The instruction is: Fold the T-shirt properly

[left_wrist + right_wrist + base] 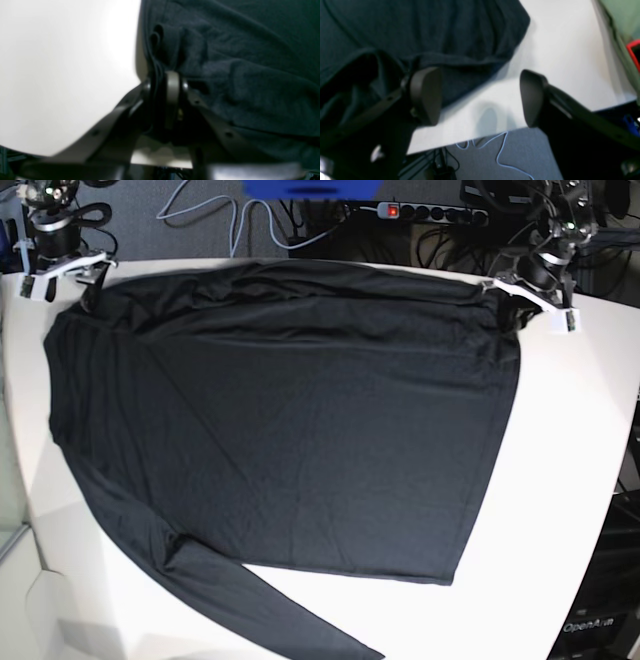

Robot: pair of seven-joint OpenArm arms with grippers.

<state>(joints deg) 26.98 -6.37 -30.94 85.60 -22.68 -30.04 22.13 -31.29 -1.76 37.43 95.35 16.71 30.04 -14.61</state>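
One power strip (432, 213) (cables around) behind the T-shirt (300, 420).

Both end effectors carry dark curved fingers (426, 95) with rounded pads and small screw holes.

White table (570, 480) sitting on grey floor (520, 150); power strip (430, 212), tangled cables (215, 215) lying behind table's far edge.

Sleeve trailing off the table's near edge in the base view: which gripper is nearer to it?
Right. The right gripper sits open at the shirt's far corner, on the sleeve's side. The left gripper is shut on the T-shirt at the opposite far corner.
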